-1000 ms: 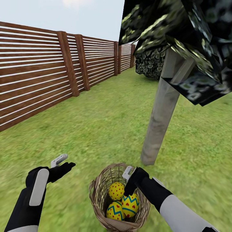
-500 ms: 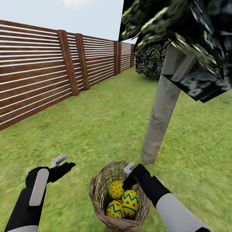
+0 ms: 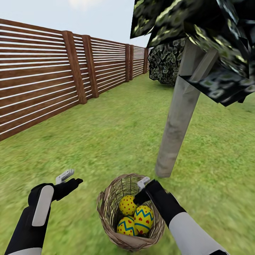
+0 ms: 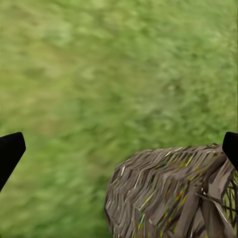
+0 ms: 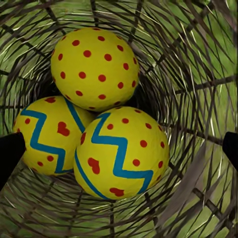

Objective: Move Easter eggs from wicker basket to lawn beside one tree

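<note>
Round, open-weave brown wicker basket (image 3: 130, 212): stands upright on the mottled green lawn (image 3: 117, 141), near centre, just this side of the foot of the tree. Contents: three yellow Easter eggs (image 3: 136, 217) with blue zigzag bands and red dots or hearts, clustered at the bottom and touching one another; the right wrist view shows one dotted egg (image 5: 94, 68) and two zigzag-banded eggs (image 5: 121, 152) pressed against it. Tree (image 3: 177, 120): slim grey-beige trunk, slightly leaning, rising from the grass just beyond and right of the basket, under dark, pale-speckled leaf planes at upper right. Right gripper (image 3: 139, 193): black forearm reaches in from the lower right, wrist bent down over the far right rim of the basket, tip pointing into the opening above the eggs; its black fingertips (image 5: 10, 153) stand wide apart at the edges of the wrist view, released, grasping nothing. Left gripper (image 3: 69, 179): arm extended forward at near left, held above the grass, well left of the basket; fingertips (image 4: 11, 148) spread apart, empty, with the basket's outer wall (image 4: 168, 193) beside them. Brown horizontal-slat wooden fence (image 3: 53, 81): runs along the left into the distance. Dark ball-shaped bush (image 3: 164, 63): far, behind the trunk.
</note>
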Available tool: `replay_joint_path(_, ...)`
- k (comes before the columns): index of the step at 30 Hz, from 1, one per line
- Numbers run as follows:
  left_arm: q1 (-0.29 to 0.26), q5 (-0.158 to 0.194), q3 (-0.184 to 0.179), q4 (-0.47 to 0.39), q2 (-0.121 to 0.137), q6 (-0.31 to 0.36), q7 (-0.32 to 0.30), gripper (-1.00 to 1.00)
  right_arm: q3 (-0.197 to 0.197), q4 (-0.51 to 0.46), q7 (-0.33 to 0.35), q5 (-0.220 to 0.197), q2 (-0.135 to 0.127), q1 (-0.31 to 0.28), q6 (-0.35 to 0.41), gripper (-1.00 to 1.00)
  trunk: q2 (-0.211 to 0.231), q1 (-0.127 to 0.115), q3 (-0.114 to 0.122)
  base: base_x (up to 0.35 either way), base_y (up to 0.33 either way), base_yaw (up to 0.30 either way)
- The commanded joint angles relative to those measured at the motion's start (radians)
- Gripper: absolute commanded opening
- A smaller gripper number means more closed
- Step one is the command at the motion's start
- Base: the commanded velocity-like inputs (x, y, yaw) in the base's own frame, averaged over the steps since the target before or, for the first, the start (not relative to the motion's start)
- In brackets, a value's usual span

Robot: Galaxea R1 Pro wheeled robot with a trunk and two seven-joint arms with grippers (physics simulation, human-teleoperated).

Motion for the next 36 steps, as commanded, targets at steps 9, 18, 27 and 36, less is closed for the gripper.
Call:
replay_joint_path(9, -0.001, 0.011, 0.002, 0.0, -0.001, 0.003, 0.009, 1.0, 0.001, 0.065, -0.04, -0.011, 0.006, -0.011, 0.001, 1.0, -0.064, 0.034, -0.029, 0.0, 0.0, 0.0)
replay_joint_path(18, -0.001, 0.011, 0.002, 0.001, -0.002, 0.003, 0.009, 1.0, 0.0, 0.104, -0.116, -0.12, 0.008, -0.016, 0.004, 1.0, -0.073, 0.042, -0.063, 0.0, 0.0, 0.0)
replay_joint_path(27, -0.001, 0.011, 0.001, 0.001, -0.002, 0.003, 0.009, 1.0, 0.002, 0.106, -0.293, -0.33, 0.002, -0.016, -0.005, 1.0, -0.074, 0.044, -0.083, 0.0, 0.0, 0.0)
replay_joint_path(36, -0.001, 0.011, 0.002, 0.001, -0.002, 0.003, 0.009, 1.0, -0.009, 0.11, -0.296, -0.337, -0.001, -0.016, -0.007, 1.0, -0.075, 0.045, -0.094, 0.0, 0.0, 0.0)
